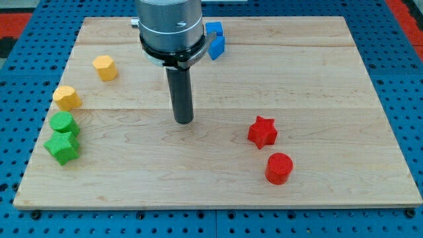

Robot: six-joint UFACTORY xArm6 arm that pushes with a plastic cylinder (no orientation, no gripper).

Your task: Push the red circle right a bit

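The red circle (279, 168) lies on the wooden board (317, 73) toward the view's bottom right. A red star (262, 131) sits just above and slightly left of it, apart from it. My tip (184, 121) rests on the board near the middle, well to the left of and above the red circle, touching no block.
A blue block (215, 39) sits at the view's top, partly hidden behind the arm. A yellow hexagon (105, 67) and a yellow block (67, 98) lie at the left. A green circle (63, 123) and a green star (63, 147) touch each other at the left edge.
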